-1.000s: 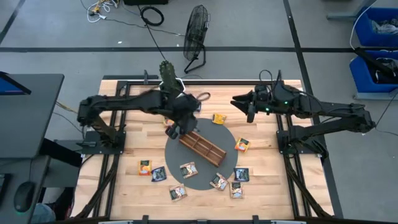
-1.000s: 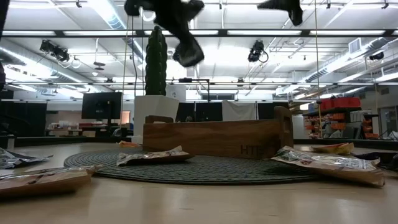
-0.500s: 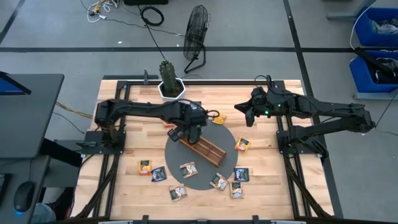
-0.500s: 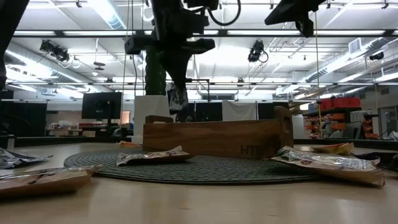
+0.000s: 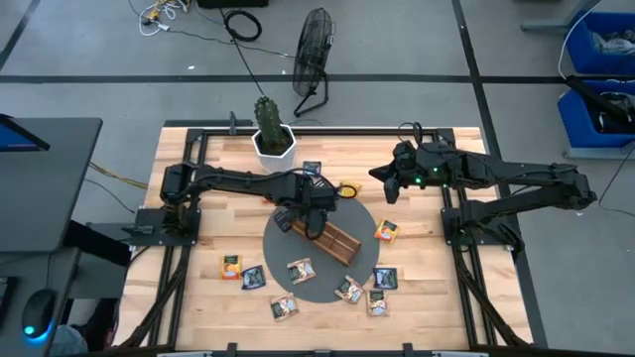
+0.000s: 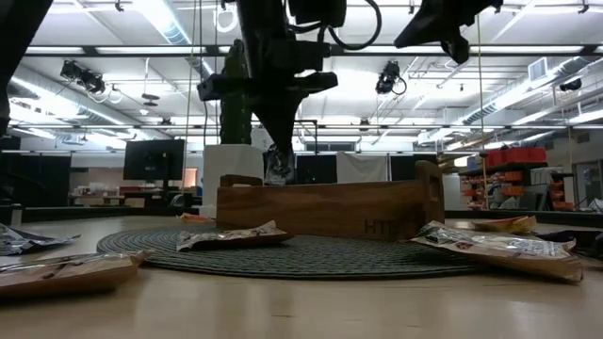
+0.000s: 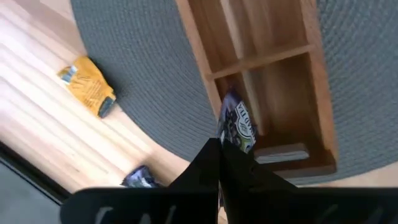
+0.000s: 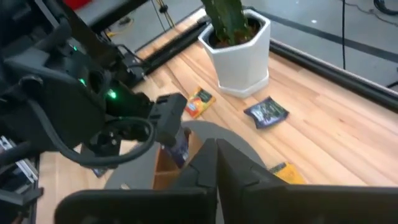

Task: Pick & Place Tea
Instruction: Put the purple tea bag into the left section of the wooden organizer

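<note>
My left gripper [image 5: 309, 215] is shut on a dark blue tea packet [image 7: 237, 126] above the far-left end of the brown wooden divided tray [image 5: 334, 238]. The tray stands on a round grey mat [image 5: 298, 250]. In the low view the packet [image 6: 279, 166] hangs just above the tray's [image 6: 330, 209] top edge. Several more tea packets lie flat on the table and the mat, among them an orange one [image 5: 231, 266] and a dark one [image 5: 312, 169]. High over the table's far right, my right gripper [image 5: 381, 175] is shut with nothing in it. My left gripper pinches the packet's upper edge [image 7: 225, 142] between its two fingers, which point down from above. The packet hangs upright below the fingers over the tray's end compartment [image 7: 273, 118]. Whether its lower edge touches the tray, I cannot tell.
A cactus in a white pot [image 5: 271, 131] stands at the table's far edge. Orange packets lie beside the mat on the far side [image 5: 349, 188] and the right [image 5: 386, 230]. Other packets [image 5: 347, 290] line the mat's near rim. A floor fan [image 5: 312, 45] stands beyond the table.
My left gripper has lowered the dark blue packet until it hangs just above the tray's far-left end. My right gripper has shut and stayed high over the far right.
</note>
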You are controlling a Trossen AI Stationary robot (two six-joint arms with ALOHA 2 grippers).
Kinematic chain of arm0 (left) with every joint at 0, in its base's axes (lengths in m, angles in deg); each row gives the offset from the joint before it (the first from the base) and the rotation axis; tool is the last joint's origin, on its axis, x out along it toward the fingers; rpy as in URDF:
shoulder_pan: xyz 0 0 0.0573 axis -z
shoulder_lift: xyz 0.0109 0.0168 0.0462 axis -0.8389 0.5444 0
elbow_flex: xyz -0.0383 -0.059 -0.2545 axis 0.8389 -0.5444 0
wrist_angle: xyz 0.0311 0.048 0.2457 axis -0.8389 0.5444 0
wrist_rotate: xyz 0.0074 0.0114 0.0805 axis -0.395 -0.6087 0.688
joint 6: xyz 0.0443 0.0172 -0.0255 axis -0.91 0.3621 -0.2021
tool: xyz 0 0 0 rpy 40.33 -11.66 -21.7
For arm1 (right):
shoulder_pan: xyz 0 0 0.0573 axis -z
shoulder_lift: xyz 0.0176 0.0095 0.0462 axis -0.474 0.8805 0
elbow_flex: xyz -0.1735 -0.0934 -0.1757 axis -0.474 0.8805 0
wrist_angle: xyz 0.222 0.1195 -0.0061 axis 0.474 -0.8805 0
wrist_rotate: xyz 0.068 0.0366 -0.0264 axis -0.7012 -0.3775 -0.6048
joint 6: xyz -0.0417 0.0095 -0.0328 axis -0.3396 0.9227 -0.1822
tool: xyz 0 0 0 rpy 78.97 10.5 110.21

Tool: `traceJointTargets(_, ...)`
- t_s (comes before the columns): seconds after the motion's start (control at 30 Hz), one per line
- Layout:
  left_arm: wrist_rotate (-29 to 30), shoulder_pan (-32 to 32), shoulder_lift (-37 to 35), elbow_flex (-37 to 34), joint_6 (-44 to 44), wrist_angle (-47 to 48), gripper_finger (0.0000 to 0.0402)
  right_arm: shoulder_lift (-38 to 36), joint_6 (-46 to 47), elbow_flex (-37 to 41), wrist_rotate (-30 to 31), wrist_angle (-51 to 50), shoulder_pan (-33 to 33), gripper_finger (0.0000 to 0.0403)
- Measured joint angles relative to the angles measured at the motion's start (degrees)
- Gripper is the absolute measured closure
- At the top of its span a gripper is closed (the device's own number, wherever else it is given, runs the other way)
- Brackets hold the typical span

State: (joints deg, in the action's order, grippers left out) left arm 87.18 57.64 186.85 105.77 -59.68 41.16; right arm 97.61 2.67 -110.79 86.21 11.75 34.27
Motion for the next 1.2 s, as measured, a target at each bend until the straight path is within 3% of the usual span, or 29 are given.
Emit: traceJointTargets(1.2,-0.61,1.47,0.51,-0.02,5.77,2.75,0.0398,0.20,0.35,-0.02,0.17,0.83,-1.50,0.0399)
